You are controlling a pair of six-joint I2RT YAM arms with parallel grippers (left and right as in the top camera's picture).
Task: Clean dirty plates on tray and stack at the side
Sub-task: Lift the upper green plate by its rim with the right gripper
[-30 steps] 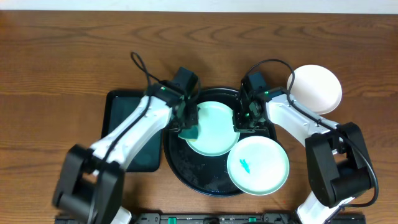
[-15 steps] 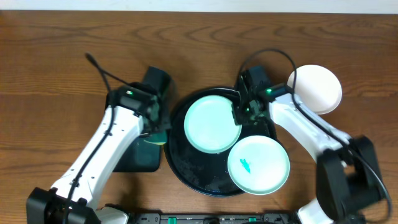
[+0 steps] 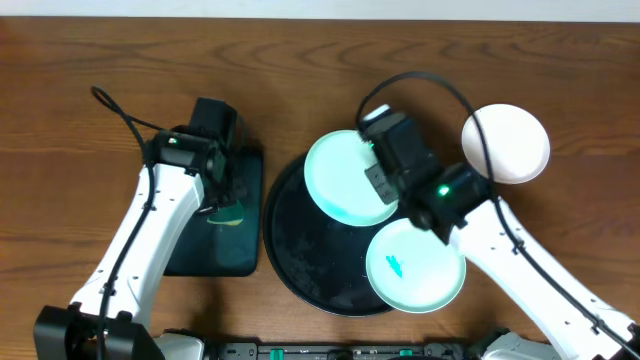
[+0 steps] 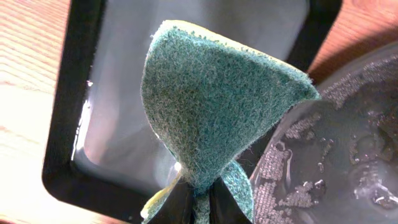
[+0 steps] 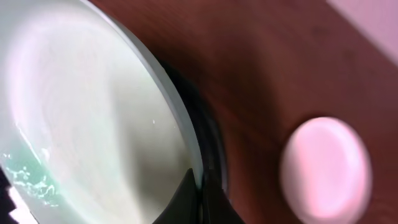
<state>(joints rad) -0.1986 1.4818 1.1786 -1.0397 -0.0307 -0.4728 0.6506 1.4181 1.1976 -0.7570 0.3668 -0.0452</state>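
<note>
My right gripper (image 3: 374,176) is shut on the right rim of a pale mint plate (image 3: 340,182), holding it tilted over the back of the round black tray (image 3: 310,262). In the right wrist view its fingers (image 5: 202,194) pinch that plate's (image 5: 93,112) edge. A second mint plate (image 3: 415,266) with a teal smear rests on the tray's front right rim. On the bare wood at the right lies a white plate (image 3: 506,143). The left gripper (image 3: 226,200) is shut on a folded green sponge (image 4: 211,106) above the dark-green rectangular tray (image 3: 205,252).
The black tray's floor (image 4: 348,155) is wet with foam and droplets. The green rectangular tray (image 4: 59,168) sits just left of it, their edges close together. Cables arch above both arms. Brown wood tabletop (image 3: 90,80) surrounds everything.
The left arm swung left with the sponge, from the mint plate to over the green tray. The right gripper lifted and carried that plate back and to the right.
</note>
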